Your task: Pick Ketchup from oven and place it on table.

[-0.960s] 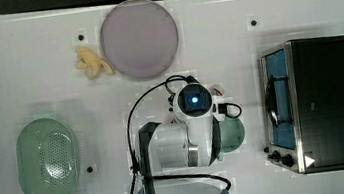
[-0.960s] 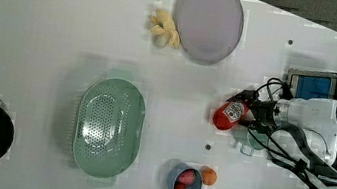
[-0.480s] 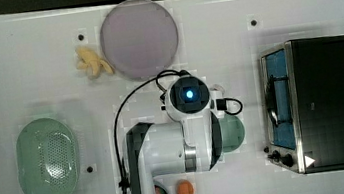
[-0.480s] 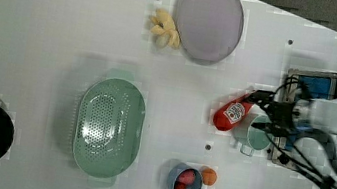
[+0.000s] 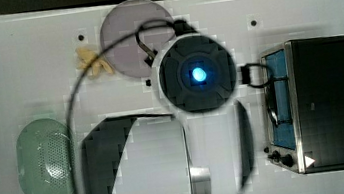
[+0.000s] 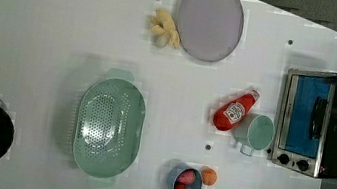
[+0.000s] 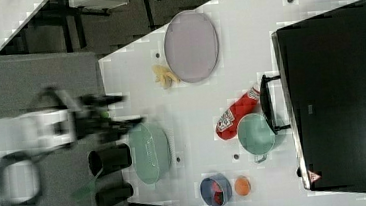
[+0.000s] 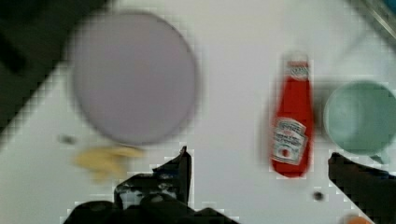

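Top view: we see arm's wrist housing with blue light over tabletop (image 5: 12, 47) middle; oven (image 5: 319, 103) near right edge, door shut.

Left view: we find ketchup (image 6: 235, 110) lying on tabletop, touching green cup (image 6: 259, 132), just beside oven front; lilac plate (image 6: 210, 20) near far edge, colander (image 6: 108, 126) mid-table.

Right view: we note same bottle beside cup, gripper (image 7: 121, 111) off tabletop edge, blurred.

Wrist view: we see fingers (image 8: 180, 170) spread wide, released, nothing between; ketchup lies apart from them.
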{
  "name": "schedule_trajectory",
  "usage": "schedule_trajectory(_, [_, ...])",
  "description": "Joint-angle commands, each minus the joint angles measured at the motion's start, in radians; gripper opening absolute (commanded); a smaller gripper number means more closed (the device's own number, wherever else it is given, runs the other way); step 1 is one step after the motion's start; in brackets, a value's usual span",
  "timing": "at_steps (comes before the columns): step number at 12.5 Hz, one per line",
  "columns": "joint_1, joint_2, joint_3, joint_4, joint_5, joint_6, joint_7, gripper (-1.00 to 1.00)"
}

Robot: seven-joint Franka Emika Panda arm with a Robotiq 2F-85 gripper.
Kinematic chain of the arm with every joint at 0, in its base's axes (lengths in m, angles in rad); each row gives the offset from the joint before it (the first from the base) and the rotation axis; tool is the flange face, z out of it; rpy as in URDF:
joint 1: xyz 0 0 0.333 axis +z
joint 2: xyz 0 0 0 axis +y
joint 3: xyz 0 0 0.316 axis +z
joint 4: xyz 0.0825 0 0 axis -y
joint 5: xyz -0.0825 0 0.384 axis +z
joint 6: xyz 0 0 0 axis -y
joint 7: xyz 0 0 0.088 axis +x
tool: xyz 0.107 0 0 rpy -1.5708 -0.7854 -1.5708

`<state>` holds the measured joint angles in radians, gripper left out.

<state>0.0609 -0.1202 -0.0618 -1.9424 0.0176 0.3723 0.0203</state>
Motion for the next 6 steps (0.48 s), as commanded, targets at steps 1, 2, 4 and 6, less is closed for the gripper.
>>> schedule_trajectory(1, [-0.007,-0.004,-0.010,0.116,-0.004,-0.123,0.031,1.00])
schedule_trajectory(2, [-0.007,-0.004,-0.009,0.160,-0.004,-0.161,0.031,1.00])
schedule_trajectory(4, [-0.007,-0.005,-0.011,0.195,-0.004,-0.234,0.031,1.00])
schedule_trajectory(6, [-0.007,-0.003,-0.010,0.192,-0.004,-0.237,0.031,1.00])
